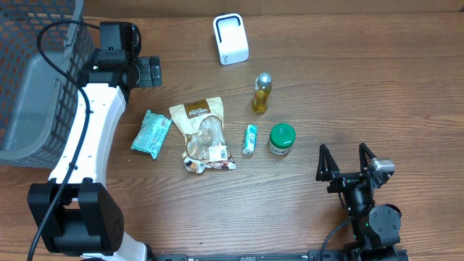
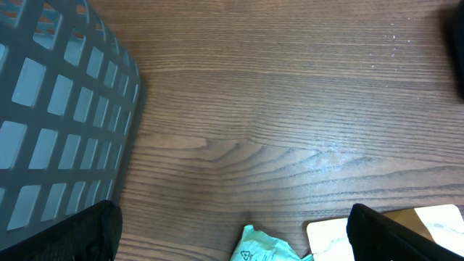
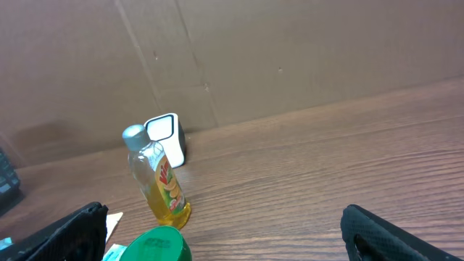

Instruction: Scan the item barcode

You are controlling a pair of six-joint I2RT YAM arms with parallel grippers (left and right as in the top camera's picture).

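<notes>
A white barcode scanner (image 1: 230, 38) stands at the back of the table, also visible in the right wrist view (image 3: 167, 136). Several items lie in the middle: a teal pouch (image 1: 151, 133), a beige snack bag (image 1: 201, 134), a small teal packet (image 1: 249, 139), a yellow bottle (image 1: 262, 93) and a green-lidded jar (image 1: 281, 138). My left gripper (image 1: 152, 71) hovers open behind the teal pouch (image 2: 264, 248), holding nothing. My right gripper (image 1: 348, 161) stands open, empty, to the right of the jar (image 3: 156, 245) and bottle (image 3: 161, 181).
A grey mesh basket (image 1: 36, 80) fills the far left, its wall close to my left gripper (image 2: 51, 109). The beige bag's corner (image 2: 330, 235) shows by the left gripper's right finger. A cardboard wall (image 3: 290, 58) rises behind the table.
</notes>
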